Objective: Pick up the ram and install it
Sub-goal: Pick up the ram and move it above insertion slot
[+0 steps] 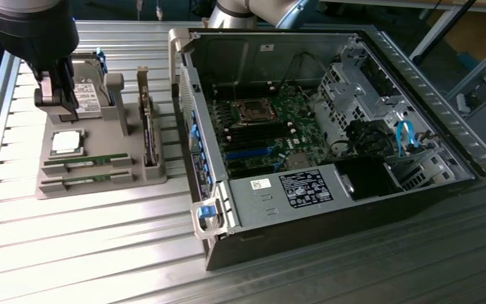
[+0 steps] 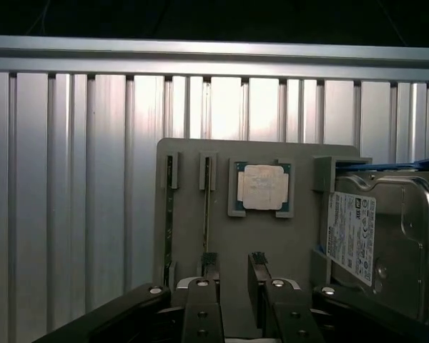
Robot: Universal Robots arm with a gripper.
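Ribbed aluminium table (image 1: pixel 99 253), grey tray (image 1: pixel 99 142) holding ram sticks (image 1: pixel 85 162), open computer case (image 1: pixel 268 47), tool (image 2: pixel 233 263) spread apart, empty

The hand (image 1: pixel 57 107) hangs with jaws apart over the tray (image 1: pixel 99 190), near the desk's (image 1: pixel 91 253) far corner on the exterior view's left. The hard drive (image 1: pixel 88 88) stands just beside it on the far-edge side. The ram sticks (image 1: pixel 87 162) lie flat at the tray's near edge, free from above. An upright card (image 1: pixel 149 126) makes a wall between tray and case (image 1: pixel 268 54). The case is open on top; inside, a drive cage (image 1: pixel 348 95) narrows the room above the board (image 1: pixel 293 104). The desk's near part gives wide passage.
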